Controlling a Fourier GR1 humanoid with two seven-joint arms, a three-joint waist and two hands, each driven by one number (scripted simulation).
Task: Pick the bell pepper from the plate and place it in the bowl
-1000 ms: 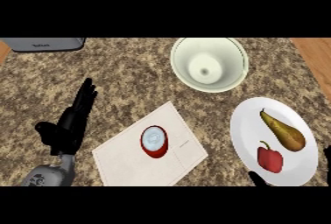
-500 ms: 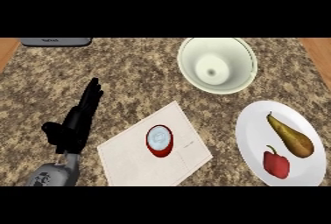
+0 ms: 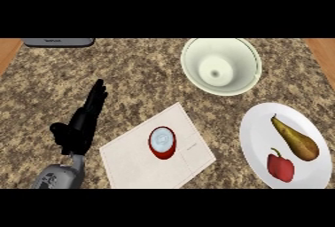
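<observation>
Speckled stone surface right across the view, a wood strip showing past it at the upper corners. The bell pepper sits low on the white plate, just beside a brown pear, well off to the right of the only hand in shot. Nothing is held, so I'd call the pick not yet begun. The left hand rests at the left, fingers straight and pressed together, pointing away. The right hand is out of view, so I cannot tell its state. The bowl lies up and to the right of the left hand, apart from the plate's top edge. The next move, I reckon, is a reach to the pepper that closes on it without nudging the pear. Just right of the left hand lies a pale mat with a red cup on it. The lane from plate to bowl looks open.
</observation>
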